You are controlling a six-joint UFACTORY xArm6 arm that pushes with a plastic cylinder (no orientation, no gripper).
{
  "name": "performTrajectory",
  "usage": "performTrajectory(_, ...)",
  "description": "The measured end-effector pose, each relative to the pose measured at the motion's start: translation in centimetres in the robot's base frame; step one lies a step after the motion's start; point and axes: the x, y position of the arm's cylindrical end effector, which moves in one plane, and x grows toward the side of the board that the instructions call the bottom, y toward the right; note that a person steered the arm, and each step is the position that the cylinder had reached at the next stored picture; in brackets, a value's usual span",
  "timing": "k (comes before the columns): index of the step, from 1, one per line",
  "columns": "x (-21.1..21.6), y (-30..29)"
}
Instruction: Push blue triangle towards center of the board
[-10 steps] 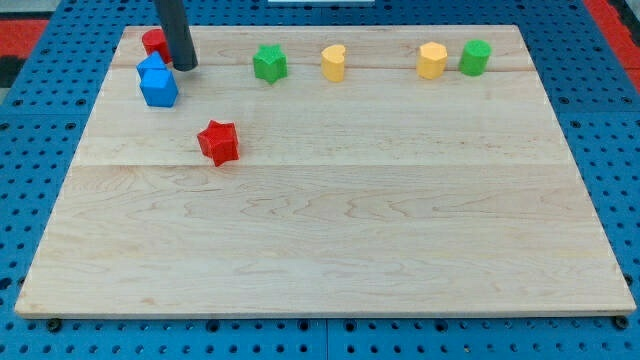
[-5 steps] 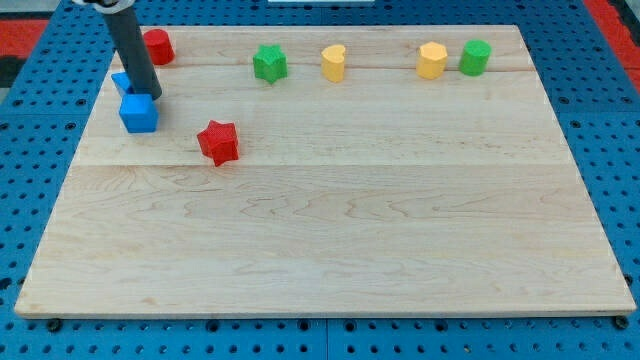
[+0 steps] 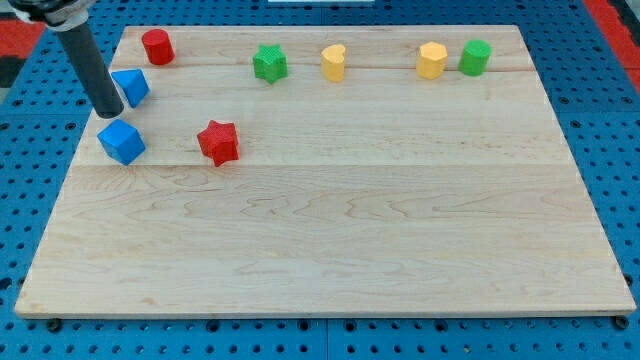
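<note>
Pale wood board (image 3: 330,230) lying on a blue pegboard (image 3: 620,150), seen from the one camera. My rod (image 3: 88,65) comes down from the view's top left, and my tip (image 3: 108,111) rests at the board's left edge. I have no gripper, so there are no jaws to be spread or pressed together; the rod ends in a plain tip that holds nothing.

The blue triangle (image 3: 131,86) lies just to the right of the rod's lower part, touching it or nearly so, in the board's upper left corner region and well apart from the centre. A blue cube (image 3: 121,141) sits just below my tip, towards the view's bottom, close by but whether it touches I cannot tell. My tip thus stands between the two blue blocks, on their left side.

A red cylinder (image 3: 157,46) stands near the top edge, above and right of the triangle. A red star (image 3: 218,142) lies to the right of the cube, apart from it. Along the top of the board, from left to right: a green star (image 3: 269,63), a yellow heart (image 3: 334,62), a yellow hexagon (image 3: 432,59) and a green block (image 3: 475,57), the last two just beside each other.
</note>
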Motion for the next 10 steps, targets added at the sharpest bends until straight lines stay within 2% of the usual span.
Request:
performTrajectory(1,1.7,-0.6)
performTrajectory(2,5.6,-0.1)
performTrajectory(4,5.8,0.8)
performTrajectory(6,1.4,-2.2)
performTrajectory(8,-5.5,-1.8)
performTrajectory(9,-5.7,1.8)
performTrajectory(10,-3.8,5.9)
